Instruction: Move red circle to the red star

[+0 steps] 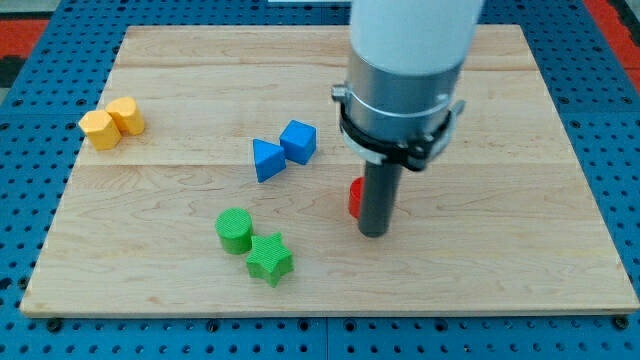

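Note:
My tip [373, 232] rests on the wooden board [150, 260] right of centre. A red block [354, 197] shows as a small sliver just left of the rod, mostly hidden behind it; its shape cannot be made out. The tip is touching or very close to that red block's near side. No second red block is visible; the arm's wide body may hide it.
A blue triangle [266, 160] and a blue cube [298, 141] sit together left of the rod. A green circle [235, 230] and a green star [270, 258] lie at lower centre. Two yellow blocks [112, 123] sit at the far left.

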